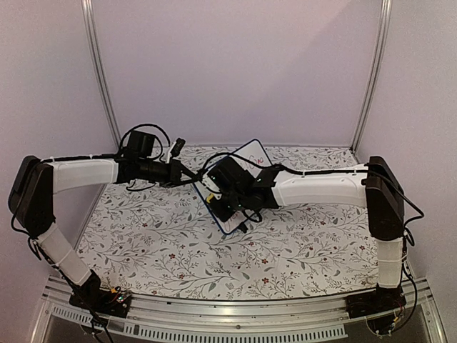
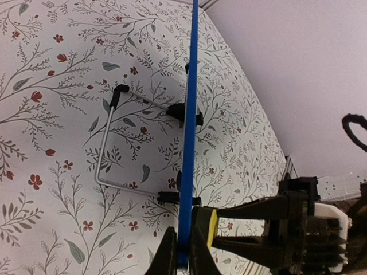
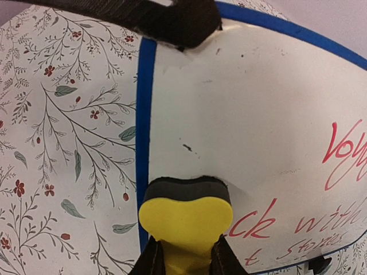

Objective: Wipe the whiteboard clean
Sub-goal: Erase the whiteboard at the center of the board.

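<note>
The whiteboard (image 1: 251, 152) stands tilted on the floral table, with a blue frame and red writing (image 3: 343, 150) on its right part. Seen edge-on in the left wrist view, the whiteboard (image 2: 188, 114) has my left gripper (image 2: 183, 240) shut on its edge. A left fingertip (image 3: 178, 20) shows over the board's top corner. My right gripper (image 3: 186, 255) is shut on a yellow sponge eraser (image 3: 186, 220) whose dark pad presses the whiteboard (image 3: 241, 109) near its left edge. The area above the eraser is wiped white. In the top view the right gripper (image 1: 214, 194) covers the board's middle.
A bent wire stand (image 2: 106, 154) with black feet props the board from behind. The floral tablecloth (image 1: 171, 243) covers the table. Metal posts (image 1: 100, 71) and pale walls close the back and sides. Cables (image 1: 146, 136) loop above the left wrist.
</note>
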### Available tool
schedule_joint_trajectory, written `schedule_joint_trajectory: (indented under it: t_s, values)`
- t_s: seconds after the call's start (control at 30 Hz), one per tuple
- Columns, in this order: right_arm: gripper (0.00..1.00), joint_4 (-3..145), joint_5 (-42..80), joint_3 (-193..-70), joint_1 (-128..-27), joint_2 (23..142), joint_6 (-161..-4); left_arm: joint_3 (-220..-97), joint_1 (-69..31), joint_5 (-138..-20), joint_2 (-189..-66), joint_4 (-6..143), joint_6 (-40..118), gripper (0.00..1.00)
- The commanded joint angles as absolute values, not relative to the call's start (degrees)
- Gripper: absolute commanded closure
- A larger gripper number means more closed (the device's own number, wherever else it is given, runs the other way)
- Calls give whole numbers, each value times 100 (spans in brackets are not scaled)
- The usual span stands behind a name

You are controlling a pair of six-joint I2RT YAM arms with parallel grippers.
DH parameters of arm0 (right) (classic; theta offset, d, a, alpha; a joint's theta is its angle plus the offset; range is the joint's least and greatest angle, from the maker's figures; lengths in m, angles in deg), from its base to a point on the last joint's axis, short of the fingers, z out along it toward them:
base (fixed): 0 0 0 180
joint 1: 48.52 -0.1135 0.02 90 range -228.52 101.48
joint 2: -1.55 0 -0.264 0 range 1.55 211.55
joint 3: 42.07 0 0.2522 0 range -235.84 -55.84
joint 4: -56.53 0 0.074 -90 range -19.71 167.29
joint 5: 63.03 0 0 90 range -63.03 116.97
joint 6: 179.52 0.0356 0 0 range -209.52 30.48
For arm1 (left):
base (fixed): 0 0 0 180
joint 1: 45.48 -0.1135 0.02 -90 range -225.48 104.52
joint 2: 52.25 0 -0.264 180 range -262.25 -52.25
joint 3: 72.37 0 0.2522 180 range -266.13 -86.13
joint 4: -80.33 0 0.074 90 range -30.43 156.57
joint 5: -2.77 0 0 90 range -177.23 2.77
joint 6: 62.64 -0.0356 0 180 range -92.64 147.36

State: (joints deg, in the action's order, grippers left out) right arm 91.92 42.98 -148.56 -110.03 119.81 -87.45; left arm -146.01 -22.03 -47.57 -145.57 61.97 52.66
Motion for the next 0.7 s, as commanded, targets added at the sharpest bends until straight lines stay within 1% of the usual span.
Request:
schedule_joint_trajectory:
  t_s: [0.0, 0.4, 0.53, 0.67]
  values:
    - [79, 9296, 4519, -15353, -11013, 12175, -8851, -14721, -2167, -4583, -14542, 6315, 5354, 95]
    - [79, 9314, 4566, -16205, -10926, 12551, -9247, -14721, -2171, -4565, -14523, 6315, 5363, 95]
    - [79, 9411, 4546, -16146, -10925, 12557, -9255, -14721, -2173, -4565, -14515, 6315, 5351, 95]
    - [79, 9400, 4515, -15649, -10925, 12448, -9137, -14728, -2166, -4557, -14529, 6313, 5358, 95]
